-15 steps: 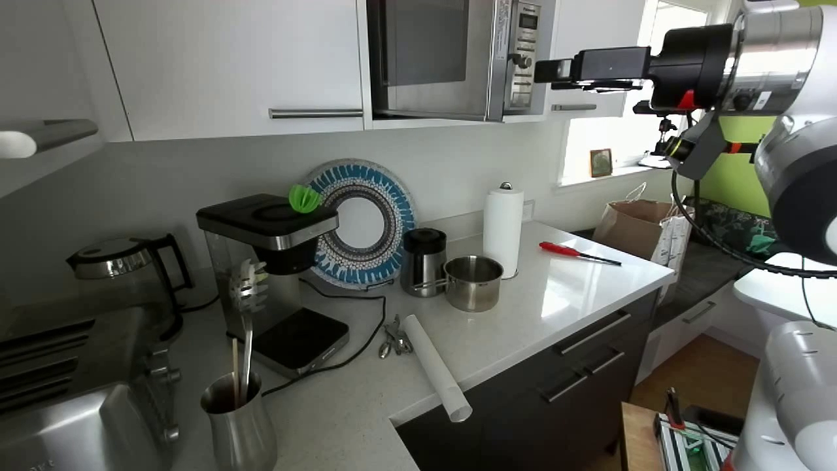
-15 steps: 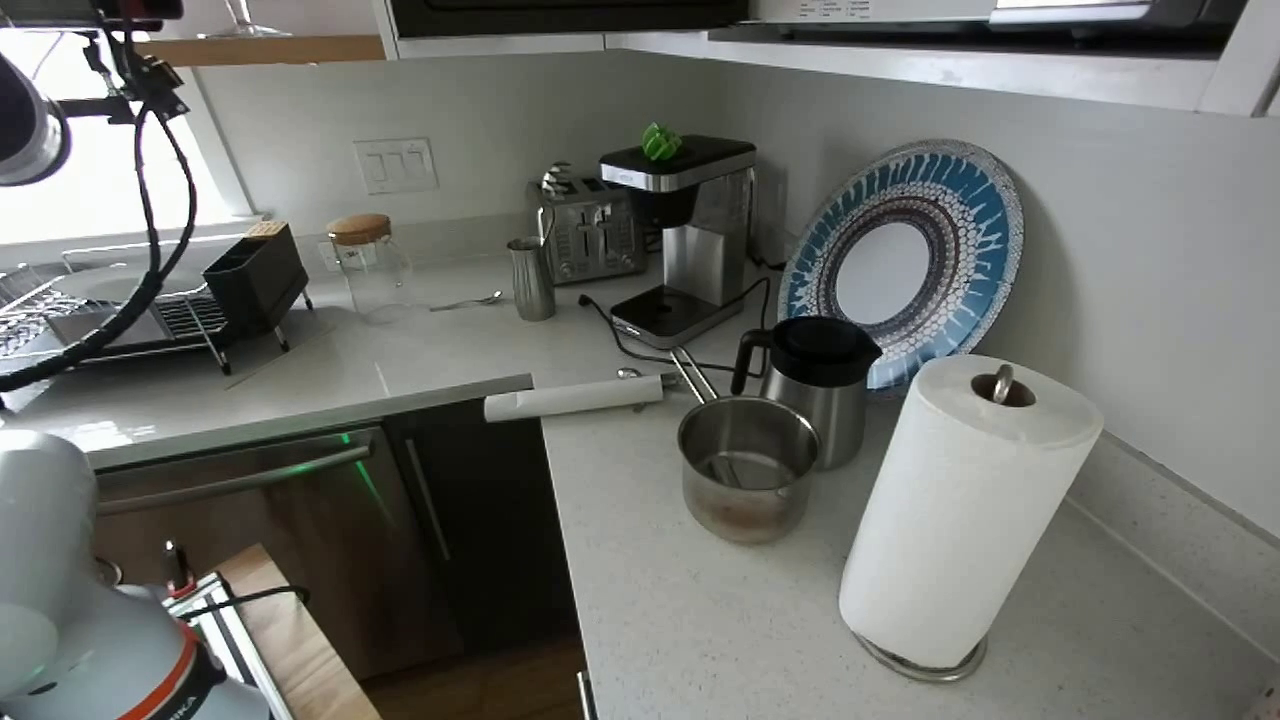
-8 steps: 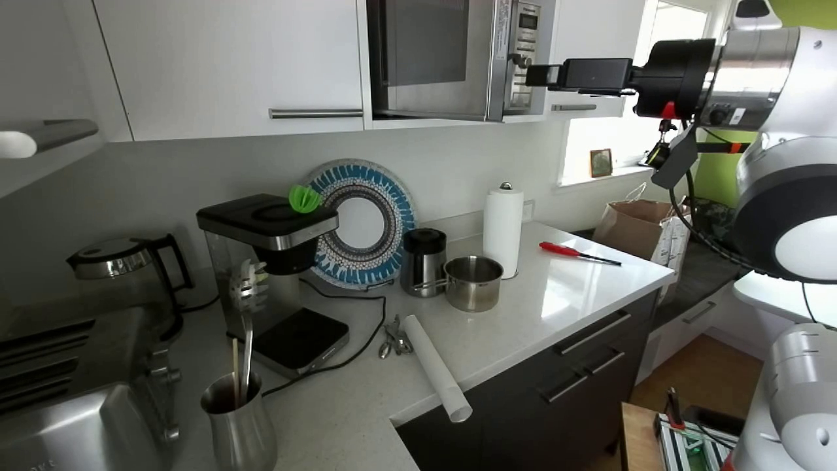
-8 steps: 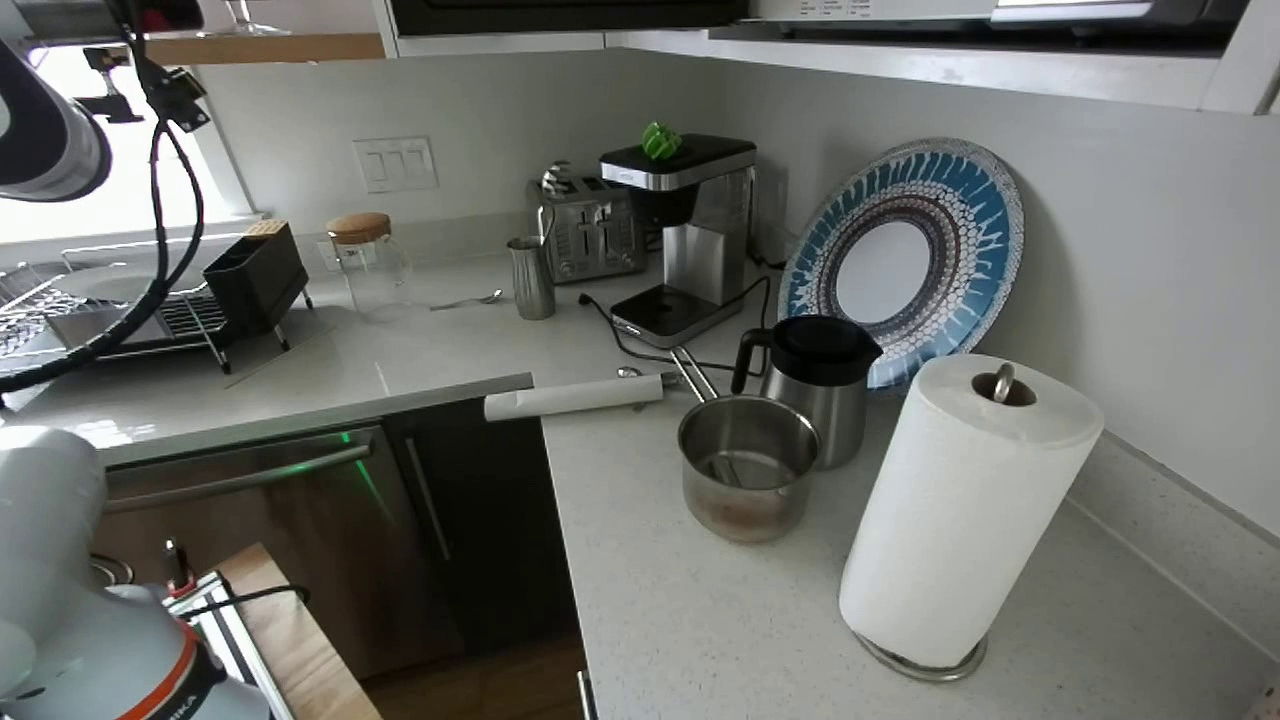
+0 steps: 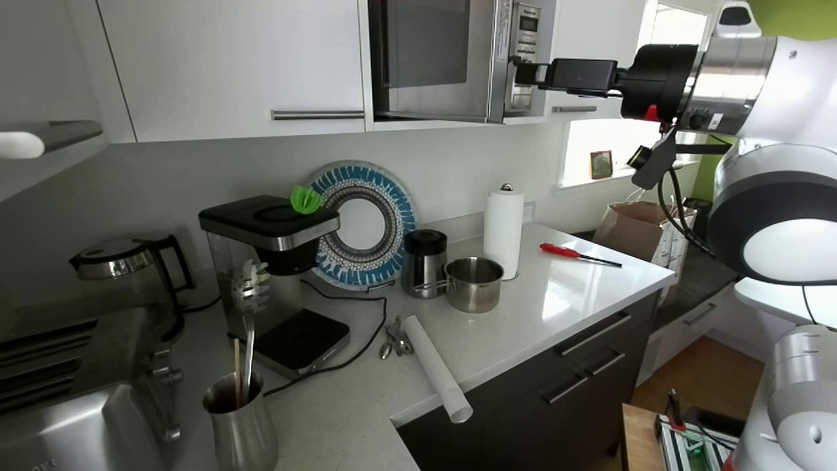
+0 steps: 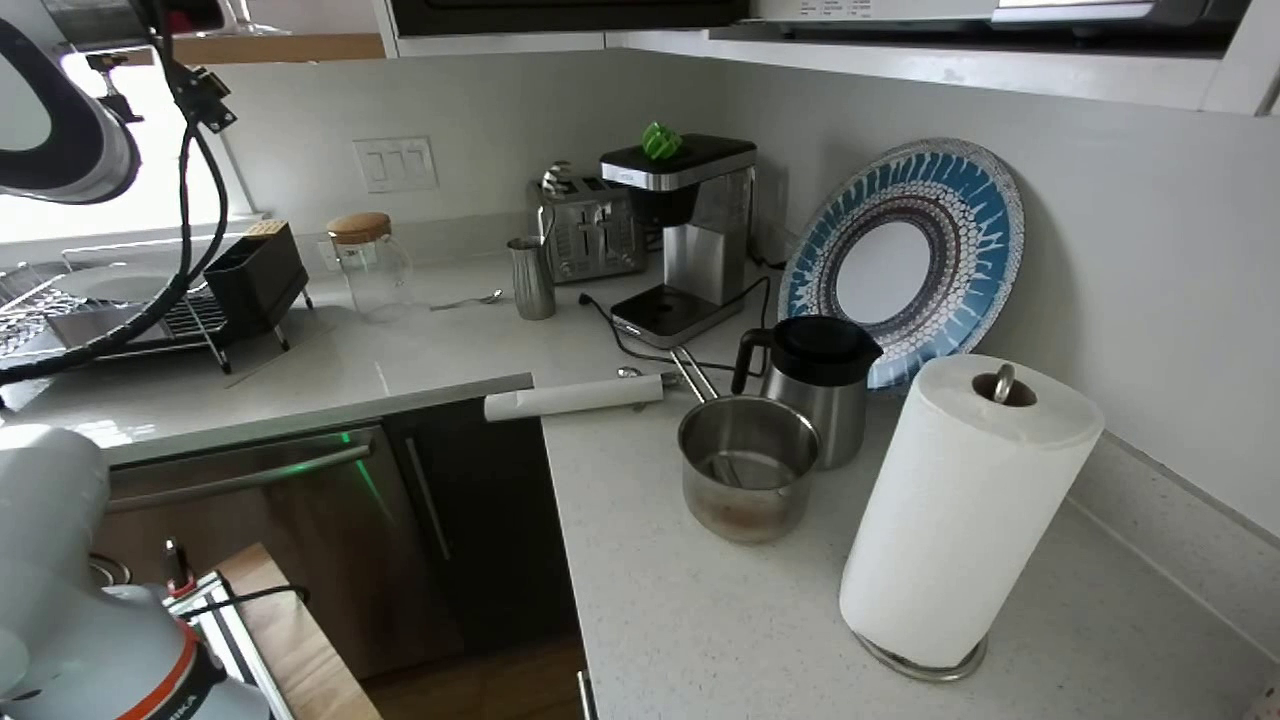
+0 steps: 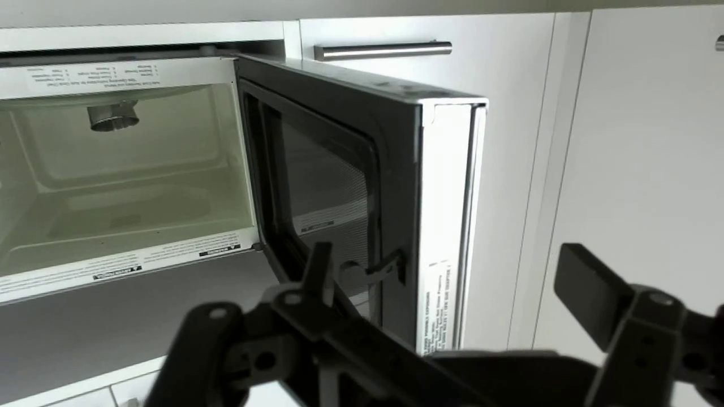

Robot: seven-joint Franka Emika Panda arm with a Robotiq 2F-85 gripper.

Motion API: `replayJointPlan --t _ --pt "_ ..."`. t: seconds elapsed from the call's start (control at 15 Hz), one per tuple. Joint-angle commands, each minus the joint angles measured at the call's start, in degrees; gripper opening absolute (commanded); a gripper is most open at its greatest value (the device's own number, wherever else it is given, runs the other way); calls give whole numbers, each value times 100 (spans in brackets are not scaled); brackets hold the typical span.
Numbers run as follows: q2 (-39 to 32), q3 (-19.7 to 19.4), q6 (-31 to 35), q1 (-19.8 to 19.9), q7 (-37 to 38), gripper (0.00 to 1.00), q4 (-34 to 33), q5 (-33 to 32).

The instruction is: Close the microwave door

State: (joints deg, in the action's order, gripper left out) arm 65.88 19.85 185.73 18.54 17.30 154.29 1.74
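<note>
The microwave door (image 5: 428, 59) stands open, its dark window and steel frame at the top of an exterior view. The microwave's control panel (image 5: 525, 36) is behind it. The wrist view is upside down; it shows the lit cavity of the microwave (image 7: 136, 169) and the door (image 7: 396, 186) swung out, with its latch hook and white edge. My gripper (image 7: 458, 282) is open and empty. The door's free edge appears between its fingers; contact cannot be told. In an exterior view the gripper (image 5: 528, 74) is just right of the door's edge. Another exterior view shows only the microwave's underside strip (image 6: 835, 10); the fingers are out of view.
White cabinets (image 5: 235, 59) flank the microwave. Below, on the counter, stand a paper towel roll (image 5: 503, 232), a steel pot (image 5: 473, 284), a carafe (image 5: 424, 265), a coffee machine (image 5: 268, 222) and a round patterned plate (image 5: 392, 216). A red screwdriver (image 5: 562, 250) lies at the right.
My gripper and arm have moved left toward the door's edge in an exterior view. The microwave door has not visibly moved.
</note>
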Motion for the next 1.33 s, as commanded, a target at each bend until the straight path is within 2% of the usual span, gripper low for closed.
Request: replayJointPlan --t 0.0,0.13,0.2,0.27,0.33,0.4,0.67,0.73,0.8,0.93,1.0,1.27 --pt "-283 66 216 163 -103 100 -111 185" --pt "-298 99 233 372 -49 100 -150 248" --pt "-366 -95 65 29 -201 100 -138 204" --pt "-453 -403 -155 -569 -472 100 -103 86" --pt "-438 -674 -433 -997 -638 100 -52 49" --pt "-469 -890 -565 -1226 -769 100 -44 41" --pt "-260 -2222 -1709 -2524 -1642 100 -123 47" --pt "-96 -2287 -2017 -2499 -1729 100 -180 58" --pt "-280 -1999 -1515 -2193 -1509 100 -89 107" --pt "-193 -2298 -1811 -2470 -1733 100 -174 127" --pt "-230 -2181 -1485 -2340 -1673 100 -139 98" --pt "-512 -1922 -1029 -2423 -1595 100 -215 117"
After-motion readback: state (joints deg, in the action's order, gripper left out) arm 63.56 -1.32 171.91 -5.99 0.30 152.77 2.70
